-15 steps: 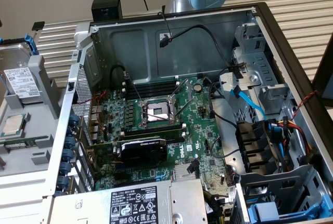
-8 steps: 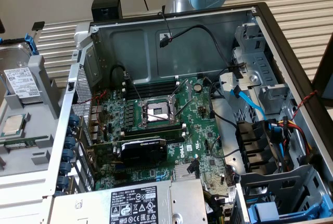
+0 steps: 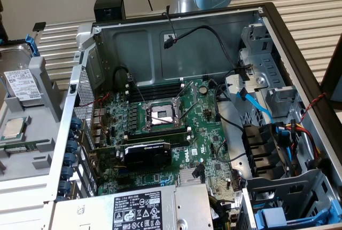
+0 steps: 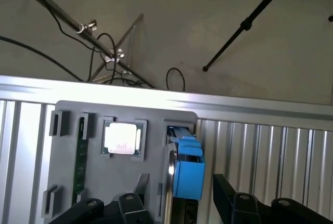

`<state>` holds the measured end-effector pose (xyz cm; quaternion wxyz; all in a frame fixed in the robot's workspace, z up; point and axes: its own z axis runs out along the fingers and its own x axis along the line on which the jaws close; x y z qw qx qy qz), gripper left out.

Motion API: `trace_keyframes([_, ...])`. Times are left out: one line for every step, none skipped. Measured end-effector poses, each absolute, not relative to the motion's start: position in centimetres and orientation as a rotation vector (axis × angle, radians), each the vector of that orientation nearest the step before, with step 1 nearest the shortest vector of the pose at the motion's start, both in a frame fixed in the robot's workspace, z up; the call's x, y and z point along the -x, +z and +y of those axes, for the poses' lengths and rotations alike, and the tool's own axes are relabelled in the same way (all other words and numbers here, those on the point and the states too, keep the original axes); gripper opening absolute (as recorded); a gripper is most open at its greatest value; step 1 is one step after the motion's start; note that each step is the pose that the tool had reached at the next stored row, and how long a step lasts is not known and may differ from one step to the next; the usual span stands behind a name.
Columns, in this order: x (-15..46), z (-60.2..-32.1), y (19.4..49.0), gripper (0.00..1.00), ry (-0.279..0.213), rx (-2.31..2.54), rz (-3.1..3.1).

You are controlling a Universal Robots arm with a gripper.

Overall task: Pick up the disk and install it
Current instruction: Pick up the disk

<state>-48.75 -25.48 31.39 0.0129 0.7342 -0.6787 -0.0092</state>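
The disk (image 3: pixel 22 85), silver-grey with a white label, stands on edge in a slot of the grey holder tray (image 3: pixel 45 88) at the exterior view's left, outside the computer case. Its blue carrier frame (image 3: pixel 33 45) sticks up at the far end. In the wrist view the disk (image 4: pixel 170 174) is seen edge-on with the blue carrier (image 4: pixel 187 174) beside it. My gripper (image 4: pixel 177 197) is open, its black fingers (image 4: pixel 229 195) standing on either side of the disk and apart from it.
A square processor chip (image 4: pixel 122 138) and a green memory stick (image 4: pixel 79 156) lie in the same tray (image 4: pixel 130 174). The open computer case (image 3: pixel 176 43) holds the motherboard (image 3: pixel 160 118), cables, a labelled grey power supply (image 3: pixel 139 211) and a blue-edged drive bay (image 3: pixel 283 216).
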Motion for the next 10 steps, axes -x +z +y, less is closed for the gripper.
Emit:
trace_keyframes([48.8, -25.5, 31.2, 0.60, -0.029, -2.287, -2.116])
trace_keyframes([48.8, -25.5, 31.0, 0.60, -0.029, -2.286, -2.117])
trace_keyframes([48.8, -25.5, 30.8, 0.60, -0.029, -2.285, -2.118])
trace_keyframes([48.9, -25.5, 30.7, 0.60, -0.029, -2.284, -2.119])
trace_keyframes([48.9, -25.5, 30.5, 0.60, -0.029, -2.283, -2.120])
trace_keyframes([49.0, -25.5, 30.3, 0.60, -0.029, -2.282, -2.121])
trace_keyframes([49.0, -25.5, 30.1, 0.60, -0.029, -2.281, -2.122])
trace_keyframes([49.1, -25.5, 29.9, 0.60, -0.029, -2.280, -2.124])
trace_keyframes([49.1, -25.5, 29.8, 0.60, -0.029, -2.278, -2.125])
trace_keyframes([49.2, -25.5, 29.6, 0.60, -0.029, -2.277, -2.127])
